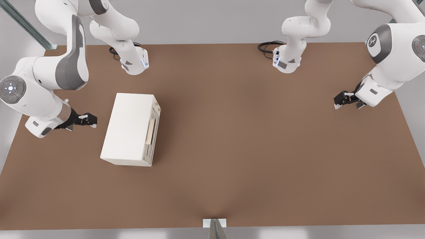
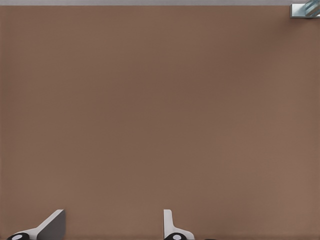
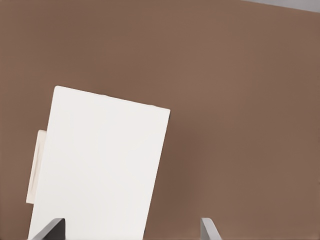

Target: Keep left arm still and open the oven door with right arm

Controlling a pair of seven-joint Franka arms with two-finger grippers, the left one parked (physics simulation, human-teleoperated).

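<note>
Cream-white box-shaped oven (image 1: pixel 127 127) sits on the brown desk (image 1: pixel 249 132), just beside the right arm's black tool (image 1: pixel 89 120), fingers (image 3: pixel 52 229) spread apart; its narrow cream-framed door (image 1: pixel 152 134) faces away from the tool, shut.

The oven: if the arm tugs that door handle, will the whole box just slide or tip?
Sliding seems likelier than tipping: the oven sits low and wide on the smooth table, with nothing visibly holding it. The handle is a rigid-looking wooden bar, so it shouldn't flex. The gripper, fingers open, is on the oven's far side from the door.
</note>
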